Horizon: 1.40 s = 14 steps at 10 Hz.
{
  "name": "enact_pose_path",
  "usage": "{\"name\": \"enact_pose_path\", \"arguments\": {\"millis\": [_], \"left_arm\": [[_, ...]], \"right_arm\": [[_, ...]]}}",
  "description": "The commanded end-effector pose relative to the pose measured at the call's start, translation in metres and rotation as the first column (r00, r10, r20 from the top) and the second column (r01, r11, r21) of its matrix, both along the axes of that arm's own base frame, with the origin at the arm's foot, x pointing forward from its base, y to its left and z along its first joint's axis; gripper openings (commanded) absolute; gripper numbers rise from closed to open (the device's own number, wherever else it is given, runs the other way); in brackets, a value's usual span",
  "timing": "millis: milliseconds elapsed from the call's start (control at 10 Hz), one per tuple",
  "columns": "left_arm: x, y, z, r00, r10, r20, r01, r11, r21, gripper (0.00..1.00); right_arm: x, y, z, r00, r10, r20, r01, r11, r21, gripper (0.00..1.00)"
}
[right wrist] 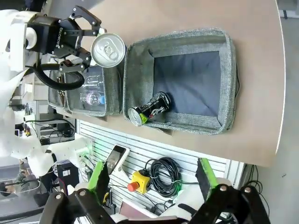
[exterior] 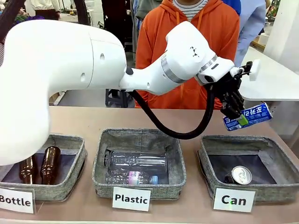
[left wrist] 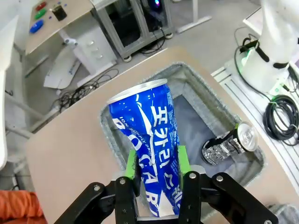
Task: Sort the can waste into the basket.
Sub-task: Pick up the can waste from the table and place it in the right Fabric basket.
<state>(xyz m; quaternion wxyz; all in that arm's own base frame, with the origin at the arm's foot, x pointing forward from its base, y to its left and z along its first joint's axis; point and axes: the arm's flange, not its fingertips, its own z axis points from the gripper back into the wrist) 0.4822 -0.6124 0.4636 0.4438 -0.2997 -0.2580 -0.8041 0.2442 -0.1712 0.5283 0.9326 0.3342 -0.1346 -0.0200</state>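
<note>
While the blue can (exterior: 247, 116) is clamped in the left gripper (exterior: 237, 114), seemingly above the basket's (exterior: 275, 154) far rim, release should be centred.

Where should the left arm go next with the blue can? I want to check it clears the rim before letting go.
Probably lower it a little, then open. The left gripper is shut on the blue can, which hangs above the Can basket, where a dark can already lies.

White cards (exterior: 131, 199) before baskets: "Bottle", "Plastic", "Can".
</note>
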Motion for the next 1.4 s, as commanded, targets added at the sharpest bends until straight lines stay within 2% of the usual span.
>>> {"name": "enact_pose_path", "arguments": {"millis": [0,100,200,700,800,900,1000,1100,1200,1300], "left_arm": [[0.0,-0.008,0.005,1.0,-0.007,-0.006,0.007,0.999,0.034,0.39],[-0.001,-0.008,0.006,0.999,-0.025,-0.022,0.025,0.999,0.021,0.85],[-0.003,-0.005,0.007,0.999,-0.038,-0.014,0.038,0.999,0.016,0.98],[-0.005,0.008,0.011,0.998,-0.052,-0.025,0.052,0.999,0.001,1.0],[-0.007,0.017,0.017,0.998,-0.057,-0.03,0.056,0.998,-0.007,1.0],[-0.004,0.03,0.026,0.997,-0.064,-0.041,0.066,0.997,0.047,1.0],[-0.002,0.052,0.036,0.998,-0.014,-0.06,0.017,0.998,0.053,1.0],[-0.003,0.093,0.055,0.991,-0.054,-0.125,0.063,0.996,0.068,1.0],[-0.005,0.138,0.071,0.989,-0.053,-0.134,0.065,0.994,0.087,1.0],[-0.009,0.187,0.082,0.987,-0.053,-0.151,0.065,0.995,0.077,1.0]], "right_arm": [[-0.002,-0.002,0.002,1.0,-0.006,-0.01,0.006,1.0,-0.02,1.0],[-0.002,-0.002,0.002,1.0,-0.006,-0.01,0.006,1.0,-0.02,1.0],[-0.002,-0.002,0.002,1.0,-0.006,-0.01,0.006,1.0,-0.02,1.0],[-0.002,-0.002,0.002,1.0,-0.006,-0.01,0.006,1.0,-0.02,1.0],[-0.002,-0.002,0.002,1.0,-0.006,-0.01,0.006,1.0,-0.02,1.0],[-0.002,-0.002,0.002,1.0,-0.006,-0.01,0.006,1.0,-0.02,1.0],[0.0,0.0,0.0,1.0,0.0,0.0,0.0,1.0,0.0,1.0],[0.025,0.021,0.001,0.998,0.046,0.053,-0.048,0.998,0.039,1.0],[0.052,0.047,-0.002,0.992,0.073,0.107,-0.081,0.994,0.073,1.0],[0.078,0.076,-0.006,0.986,0.109,0.127,-0.121,0.988,0.093,1.0]]}}
